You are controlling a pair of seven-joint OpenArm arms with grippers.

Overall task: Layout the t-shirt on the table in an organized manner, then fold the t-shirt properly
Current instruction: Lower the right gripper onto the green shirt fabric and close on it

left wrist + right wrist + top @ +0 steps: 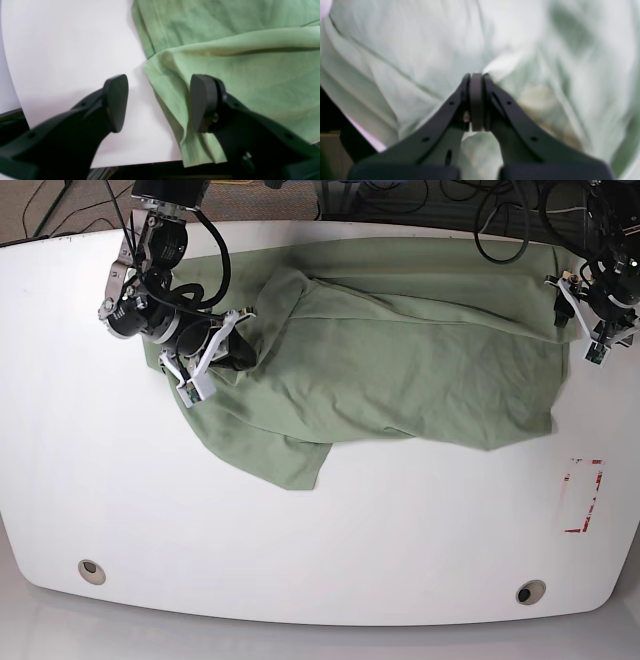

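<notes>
The pale green t-shirt [400, 360] lies spread but rumpled across the far half of the white table [300, 560], with a flap folded toward the front left. My right gripper [238, 345] is at the shirt's left end. In the right wrist view this gripper [476, 82] is shut, and the t-shirt [420, 50] tents up at its tips as if pinched. My left gripper [566, 315] is at the shirt's right edge. In the left wrist view this gripper [160, 102] is open and straddles the edge of the t-shirt [250, 75] above the table [62, 50].
Two grommet holes sit near the front edge, one at the left [91, 570] and one at the right [530, 591]. A red-marked rectangle [583, 495] is at the right. Dark cables [500, 210] hang behind the far edge.
</notes>
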